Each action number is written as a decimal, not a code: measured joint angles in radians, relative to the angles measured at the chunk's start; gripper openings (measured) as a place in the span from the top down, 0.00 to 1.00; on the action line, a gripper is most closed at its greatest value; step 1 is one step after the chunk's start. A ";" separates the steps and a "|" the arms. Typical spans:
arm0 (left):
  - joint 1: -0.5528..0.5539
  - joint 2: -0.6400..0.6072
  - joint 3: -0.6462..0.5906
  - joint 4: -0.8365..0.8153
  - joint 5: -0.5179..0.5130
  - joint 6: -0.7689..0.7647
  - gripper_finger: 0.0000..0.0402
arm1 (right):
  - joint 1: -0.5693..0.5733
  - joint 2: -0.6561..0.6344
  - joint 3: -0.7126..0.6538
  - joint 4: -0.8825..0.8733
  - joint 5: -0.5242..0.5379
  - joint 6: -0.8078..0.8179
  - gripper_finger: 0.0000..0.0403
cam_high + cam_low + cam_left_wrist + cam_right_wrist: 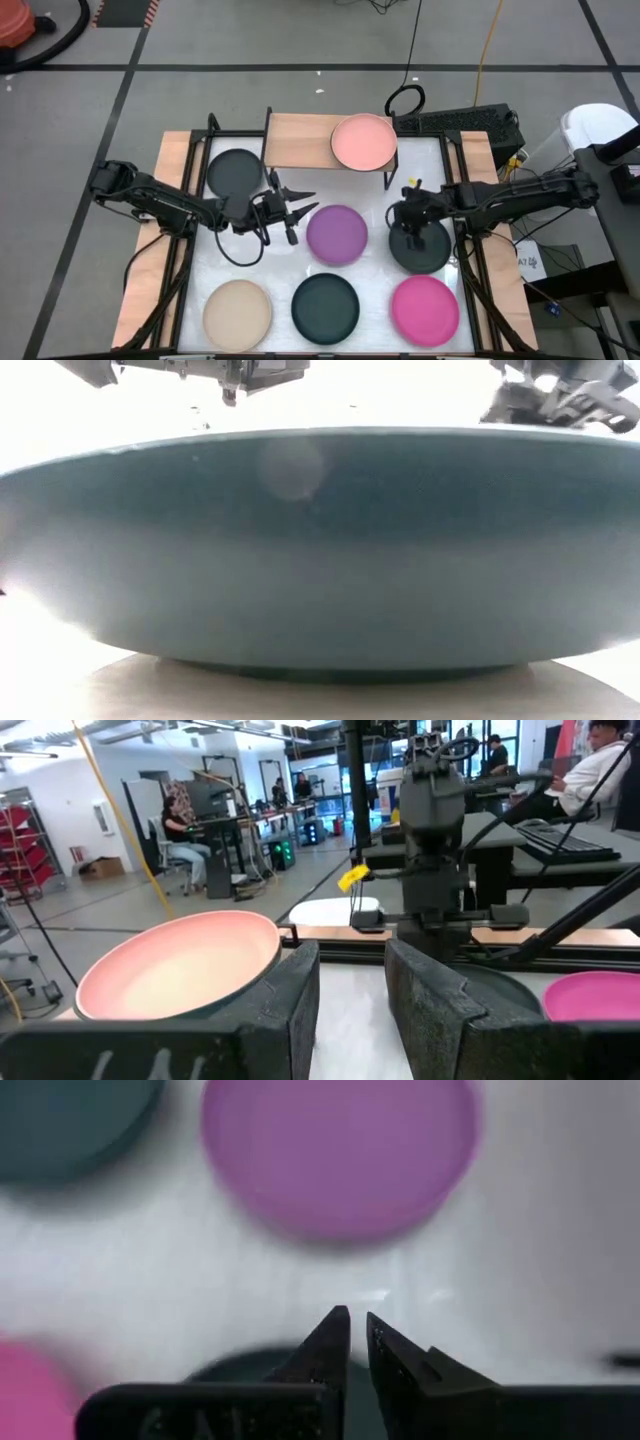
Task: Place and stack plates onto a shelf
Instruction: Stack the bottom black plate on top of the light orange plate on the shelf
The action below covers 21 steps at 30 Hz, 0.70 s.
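Overhead, the white table (290, 262) carries six plates, and a seventh rests on the shelf (298, 140), the light-wood board on black legs at the table's far edge. The salmon pink plate (363, 142) lies on the shelf's right end, overhanging its right and near edges a little. A dark plate (234, 172) lies on the table by the shelf's left end, close to the table's far left corner. The purple plate (336, 234) sits near the table's middle. Along the near edge, from the left corner to the right, lie the beige plate (238, 309), the dark teal plate (325, 306) and the magenta plate (424, 307). Another dark plate (420, 248) lies toward the right edge, between the purple and magenta ones.

The left gripper (305, 203) hangs between the far-left dark plate and the purple plate, its fingers (440, 1010) parted with a clear gap and nothing between them; its wrist view looks past them to the salmon pink plate.

The right gripper (408, 237) points down over the right-hand dark plate, its fingers (325, 1350) drawn nearly together, only a narrow slit between the tips, holding nothing. The tips do not touch the plate below.

From table height, the dark teal plate's rim fills almost the whole low view.
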 joint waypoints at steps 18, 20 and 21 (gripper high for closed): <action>0.008 0.000 0.000 -0.001 0.001 -0.035 0.70 | -0.070 0.177 -0.003 -0.044 -0.032 -0.031 0.73; 0.008 0.000 0.000 -0.001 0.001 -0.039 0.70 | -0.088 0.221 -0.003 -0.031 -0.031 -0.051 0.67; 0.008 0.000 0.000 -0.001 0.001 -0.039 0.70 | -0.096 0.243 -0.003 -0.033 -0.031 -0.062 0.64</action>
